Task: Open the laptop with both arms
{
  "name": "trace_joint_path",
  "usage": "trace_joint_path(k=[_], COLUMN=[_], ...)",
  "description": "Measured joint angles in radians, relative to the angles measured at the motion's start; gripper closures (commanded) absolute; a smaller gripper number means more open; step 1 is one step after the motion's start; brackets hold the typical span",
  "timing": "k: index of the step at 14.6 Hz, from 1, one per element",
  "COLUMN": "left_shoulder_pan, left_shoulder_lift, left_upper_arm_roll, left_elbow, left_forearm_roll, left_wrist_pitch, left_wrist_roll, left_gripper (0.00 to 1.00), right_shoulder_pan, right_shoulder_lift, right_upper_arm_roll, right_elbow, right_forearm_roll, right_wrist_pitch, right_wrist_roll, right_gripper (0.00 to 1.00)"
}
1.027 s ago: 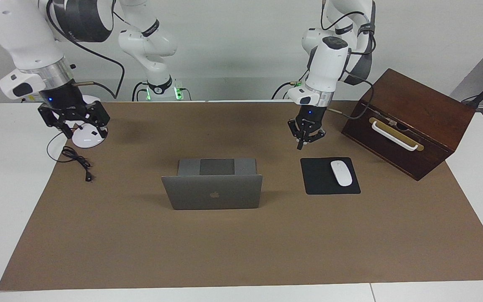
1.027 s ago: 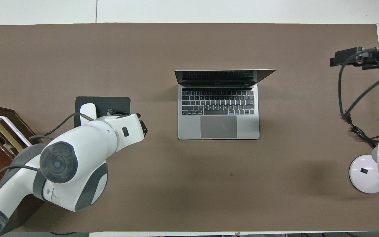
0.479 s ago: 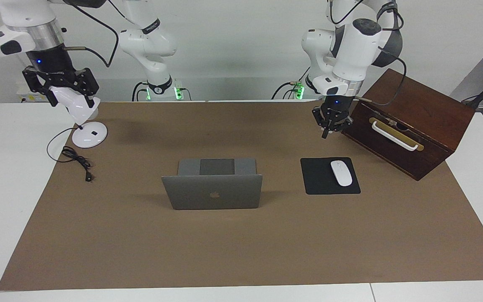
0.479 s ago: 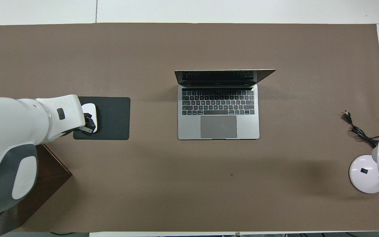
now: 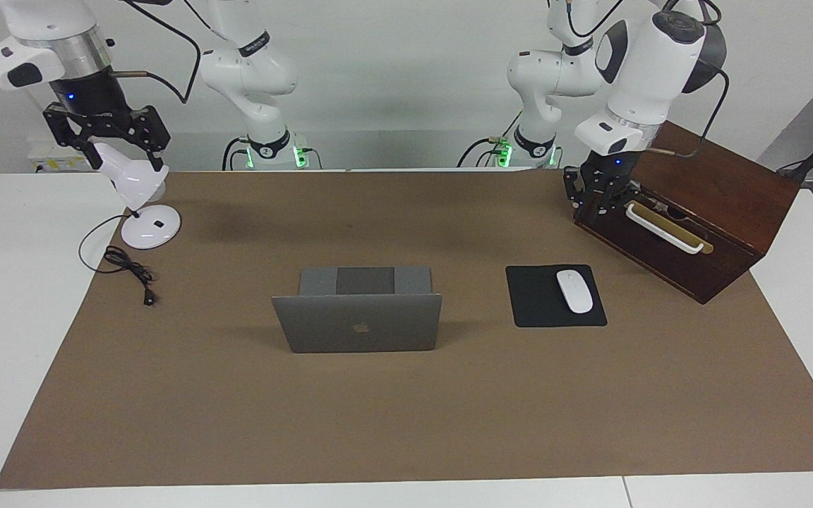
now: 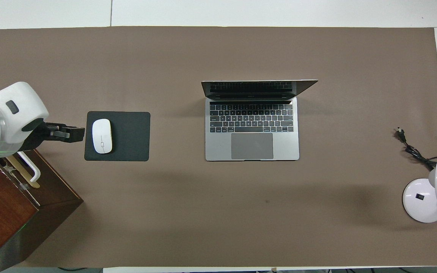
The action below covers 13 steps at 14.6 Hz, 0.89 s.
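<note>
The silver-grey laptop [image 5: 357, 331] stands open at the middle of the brown mat, its lid upright with the logo facing away from the robots. Its keyboard shows in the overhead view [image 6: 252, 129]. My left gripper [image 5: 585, 215] hangs in the air, partly open and empty, beside the wooden box's corner and apart from the laptop; it also shows in the overhead view [image 6: 79, 134] next to the mouse pad. My right gripper [image 5: 126, 164] is open and raised over the desk lamp's head, far from the laptop.
A black mouse pad [image 5: 540, 303] with a white mouse [image 5: 574, 291] lies beside the laptop toward the left arm's end. A dark wooden box [image 5: 703, 204] with a white handle stands there too. A white desk lamp [image 5: 149, 229] and its cable [image 5: 128, 268] sit at the right arm's end.
My left gripper has swung away from the mat near the mouse pad toward the wooden box. My right gripper has risen over the lamp. The laptop has not moved.
</note>
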Motion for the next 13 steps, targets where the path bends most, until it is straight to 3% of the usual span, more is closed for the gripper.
trace_joint_path(k=[7, 13], left_shoulder_pan=[0.097, 0.140], left_shoulder_lift=[0.020, 0.062], left_upper_arm_roll=[0.000, 0.000], left_elbow=[0.116, 0.187], left_forearm_roll=[0.017, 0.017], left_wrist_pitch=[-0.107, -0.125], left_wrist_roll=[-0.004, -0.005], left_gripper=[0.00, 0.00], right_shoulder_pan=[0.010, 0.048], right_shoulder_lift=[0.000, 0.000], right_upper_arm_roll=[0.009, 0.017], right_elbow=[-0.063, -0.082], right_forearm_roll=[0.017, 0.040], right_wrist_pitch=[0.051, 0.086], right_wrist_roll=[0.023, 0.070], right_gripper=[0.00, 0.00])
